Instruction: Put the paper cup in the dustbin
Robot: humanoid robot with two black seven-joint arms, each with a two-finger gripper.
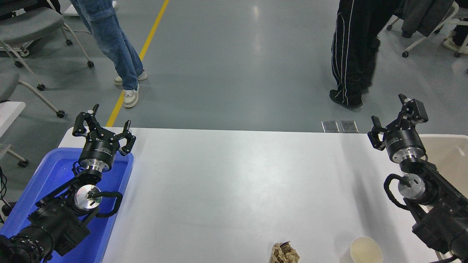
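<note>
1. Paper cup (pixel 366 250) stands upright at surface's (pixel 234 182) near edge, beside crumpled brown paper ball (pixel 284 253); untouched.
2. Right gripper (pixel 396 118) spread wide, empty, raised beside dustbin (pixel 448 157): grasp not begun.
3. Left gripper (pixel 102 128) parked, splayed, above blue tub (pixel 33 190).

cream paper cup (pixel 366 250) upright, mouth open, near bench's near-right corner; beige dustbin (pixel 448 157) off right edge.

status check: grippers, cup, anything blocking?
Left gripper open, parked over blue plastic tub. Right gripper open, empty. Cream-white paper cup upright at near table edge, untouched. Crumpled brown paper ball beside it, apart.
</note>
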